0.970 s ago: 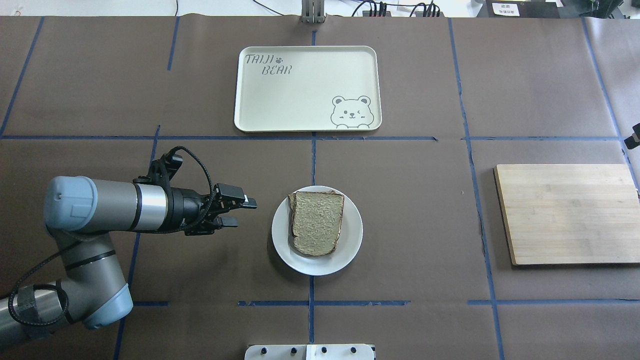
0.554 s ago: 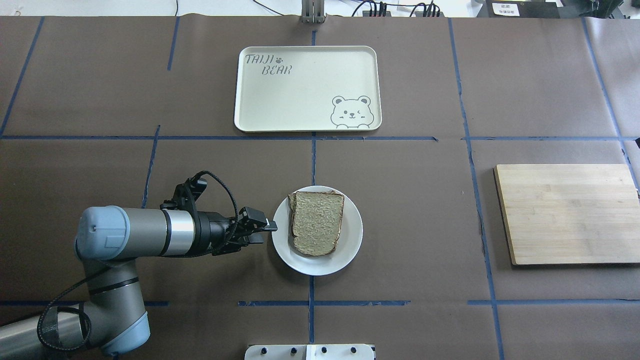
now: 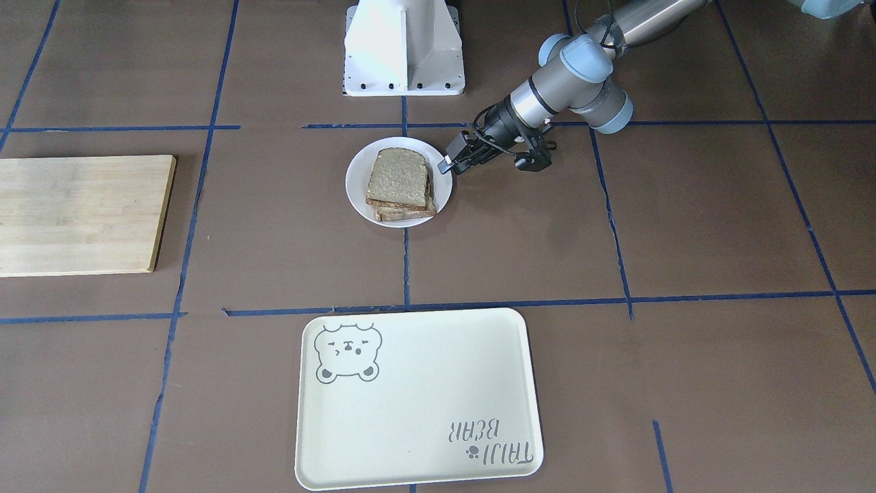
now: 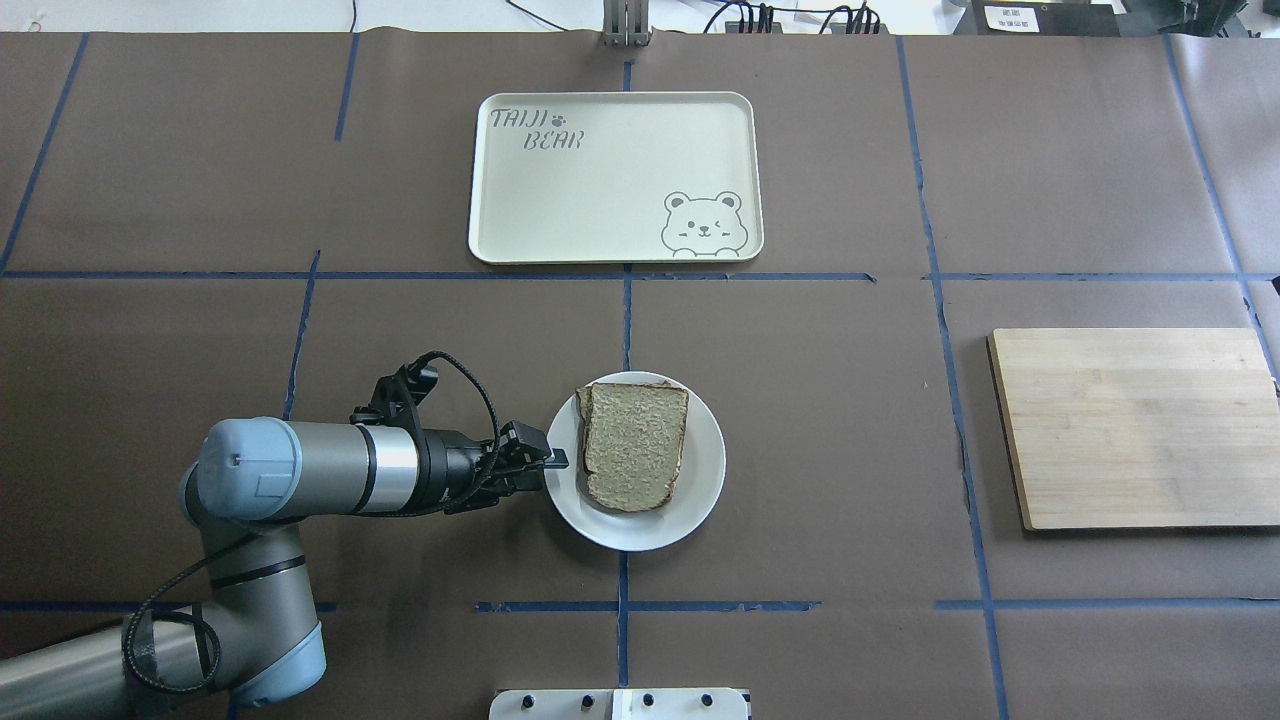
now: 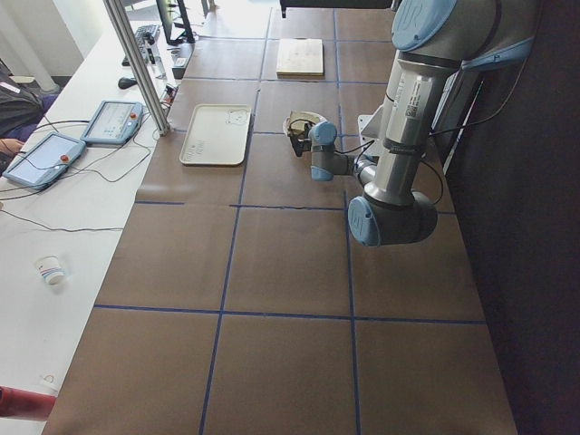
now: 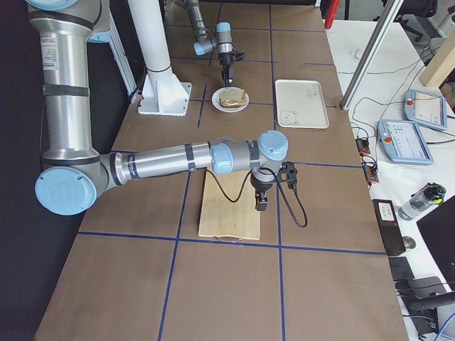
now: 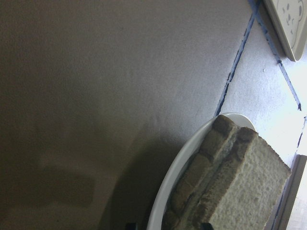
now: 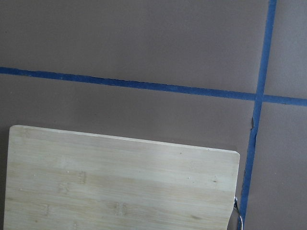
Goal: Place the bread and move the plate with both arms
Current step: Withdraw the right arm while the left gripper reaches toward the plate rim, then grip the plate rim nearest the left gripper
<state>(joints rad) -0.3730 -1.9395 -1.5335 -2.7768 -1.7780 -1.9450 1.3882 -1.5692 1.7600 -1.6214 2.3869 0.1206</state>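
A small white plate (image 4: 702, 492) sits near the table's middle, with the bread (image 4: 635, 445) on it. The front-facing view shows two stacked slices (image 3: 398, 179) on the plate (image 3: 355, 185). My left gripper (image 4: 548, 468) is open at the plate's left rim. In the left wrist view the two fingertips stand apart at the bottom edge, with the plate rim (image 7: 178, 165) between them and the bread (image 7: 240, 184) just beyond. My right gripper (image 6: 261, 206) shows only in the exterior right view, over the wooden board; it is open.
A cream tray with a bear drawing (image 4: 600, 190) lies beyond the plate. A wooden cutting board (image 4: 1130, 425) lies at the right and fills the lower left of the right wrist view (image 8: 120, 184). The white pedestal (image 3: 404, 48) stands at the robot's side.
My left arm has moved right and a little toward the robot, bringing the open gripper up to the plate's left rim. The right arm's tip has left the overhead view's right edge.
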